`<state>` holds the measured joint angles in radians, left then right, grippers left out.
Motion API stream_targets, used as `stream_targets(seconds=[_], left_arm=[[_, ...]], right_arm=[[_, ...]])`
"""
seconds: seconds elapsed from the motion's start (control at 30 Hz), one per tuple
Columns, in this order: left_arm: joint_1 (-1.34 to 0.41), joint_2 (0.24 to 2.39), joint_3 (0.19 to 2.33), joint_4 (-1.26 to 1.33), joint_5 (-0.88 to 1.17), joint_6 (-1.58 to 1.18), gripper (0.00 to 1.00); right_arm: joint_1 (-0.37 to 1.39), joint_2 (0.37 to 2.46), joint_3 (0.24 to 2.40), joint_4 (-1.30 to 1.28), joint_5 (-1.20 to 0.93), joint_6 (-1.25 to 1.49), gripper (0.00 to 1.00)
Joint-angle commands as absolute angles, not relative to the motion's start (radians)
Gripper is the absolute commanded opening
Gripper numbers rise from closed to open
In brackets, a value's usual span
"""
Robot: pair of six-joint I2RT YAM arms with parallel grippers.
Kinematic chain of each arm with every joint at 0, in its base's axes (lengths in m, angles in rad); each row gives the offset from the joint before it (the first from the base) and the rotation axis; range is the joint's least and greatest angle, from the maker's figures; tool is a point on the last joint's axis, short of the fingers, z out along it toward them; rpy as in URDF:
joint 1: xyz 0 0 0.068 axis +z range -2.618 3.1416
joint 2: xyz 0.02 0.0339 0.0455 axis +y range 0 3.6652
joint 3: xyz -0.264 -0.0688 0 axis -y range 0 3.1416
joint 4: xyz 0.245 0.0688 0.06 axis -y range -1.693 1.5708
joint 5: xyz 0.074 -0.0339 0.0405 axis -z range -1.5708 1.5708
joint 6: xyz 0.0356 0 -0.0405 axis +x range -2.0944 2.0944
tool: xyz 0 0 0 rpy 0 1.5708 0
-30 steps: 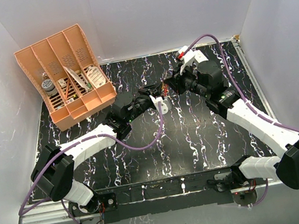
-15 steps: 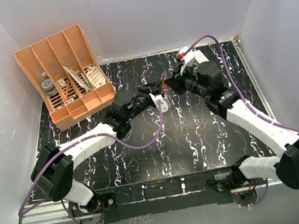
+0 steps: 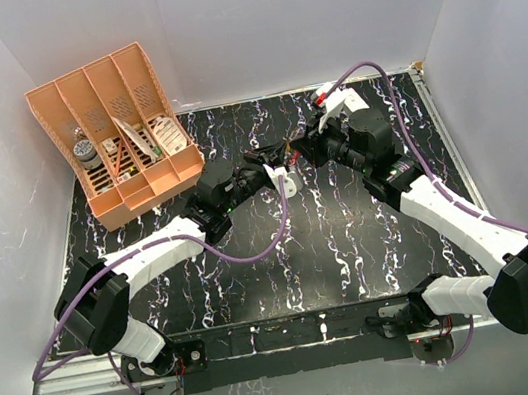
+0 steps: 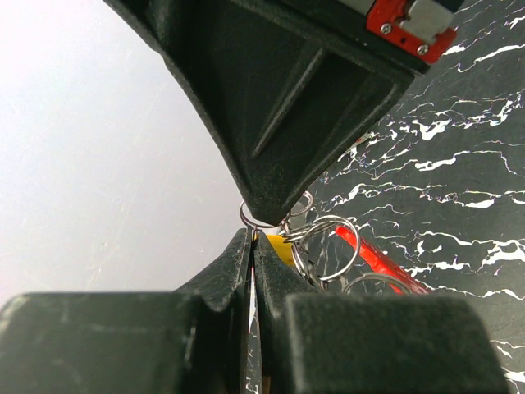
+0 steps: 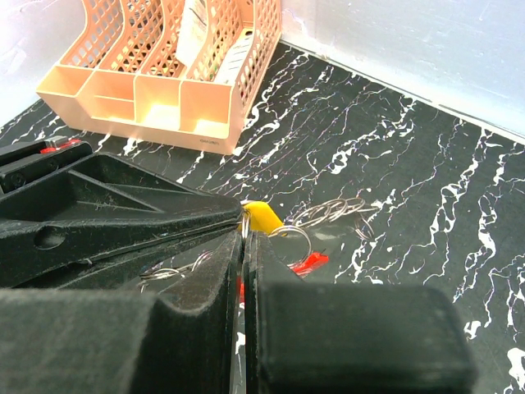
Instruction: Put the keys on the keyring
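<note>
Hanging at the meeting point of the two grippers, the keyring shows as a red band just beside a tangle of silvery rings, high over the table toward its back middle. A key with a yellow head sits right at the fingertips.

The left gripper is pressed nearly closed, only a sliver between its fingers, and seems to pinch the key by that head. The right gripper is closed too, its tip touching the same spot. What it holds is hidden.

This looks like the threading step itself, with one arm steadying and the other working key against ring. Whether any key is already on the red band, I cannot tell. The next move probably calls for tiny, coordinated motion. The tips touch, so a tug from either arm could pull the cluster loose.

There is open table in front and to the right. The back wall is near, and the rack stands well apart at the back left.
</note>
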<state>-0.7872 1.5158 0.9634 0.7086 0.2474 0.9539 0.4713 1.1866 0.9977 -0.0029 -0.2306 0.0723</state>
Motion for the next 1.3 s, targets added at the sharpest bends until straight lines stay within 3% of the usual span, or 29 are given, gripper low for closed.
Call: stream_targets(seconds=[0.0,0.83,1.07,1.27], left_arm=[[-0.780,1.484,1.010,0.737,0.272,0.962,0.00],[-0.766,1.490,1.011,0.742,0.334,1.013,0.00],[-0.765,1.486,1.008,0.747,0.337,0.995,0.00],[-0.765,1.483,1.000,0.748,0.328,0.982,0.00]], right_arm=[[0.475,1.174,1.019,0.032,-0.242,0.070,0.00],[0.476,1.349,1.321,-0.495,-0.362,-0.001,0.00],[0.477,1.371,1.340,-0.508,-0.344,-0.001,0.00],[0.477,1.304,1.262,-0.385,-0.300,0.032,0.26]])
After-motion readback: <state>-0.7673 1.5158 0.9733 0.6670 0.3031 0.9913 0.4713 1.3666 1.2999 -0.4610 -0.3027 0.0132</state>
